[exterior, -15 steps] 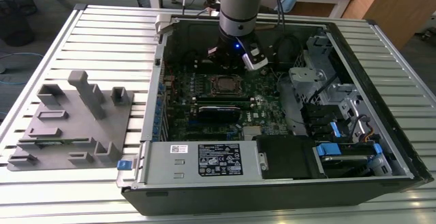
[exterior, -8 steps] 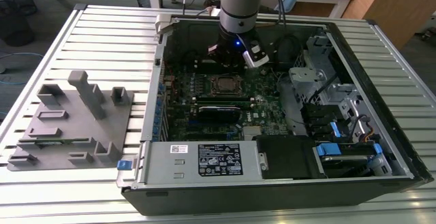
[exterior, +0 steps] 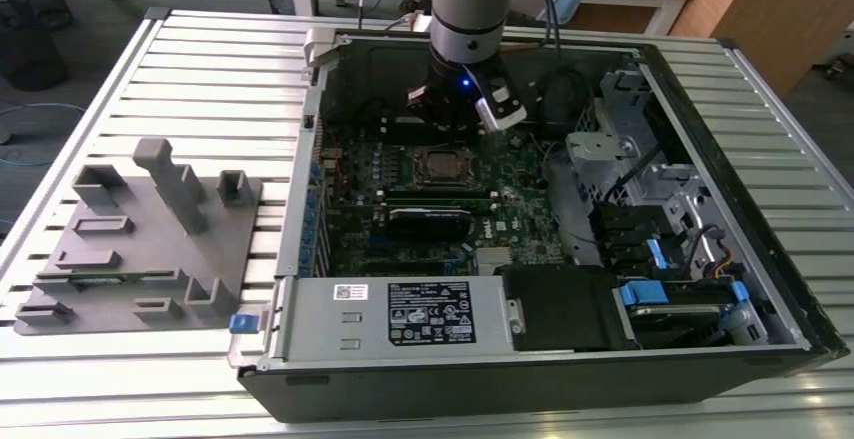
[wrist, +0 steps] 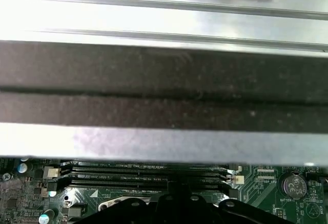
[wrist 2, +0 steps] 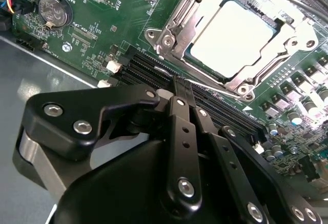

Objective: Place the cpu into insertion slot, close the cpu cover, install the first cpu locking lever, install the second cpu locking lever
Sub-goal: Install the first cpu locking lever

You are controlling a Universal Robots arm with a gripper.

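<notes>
1. The gripper (wrist 2: 183, 86) hangs low inside the case, over the board's edge; in the second wrist view its jaws are pressed together with nothing between them, which I judge gives 1 narrow tip better suited to pushing than to grasping.
2. Just beyond the tip lie the long black memory slots (wrist 2: 141, 66), running across its line; the tip stands above them, and I cannot tell whether it touches them.
3. Past those sits the slot (wrist 2: 160, 38), its silvery rim bolted to the green board; the cpu (wrist 2: 236, 34) lies flat inside it, its pale top showing through the window of the cover (wrist 2: 195, 14).
4. The cover is folded down around the chip, not raised; so the first 2 steps look done to me; whether it is latched I cannot tell.
5. A coin battery (wrist 2: 54, 11) sits on the board to one side, well apart from the socket.
6. In the exterior view the case (exterior: 534, 389) lies on its side with the open face up, likely so that the arm can reach the board from above; the power supply (exterior: 400, 314) fills its near edge.
7. Farthest out, the slatted table (exterior: 214, 69) carries the case and, at the exterior view's left, a grey fixture (exterior: 134, 239), well apart from the work.
</notes>
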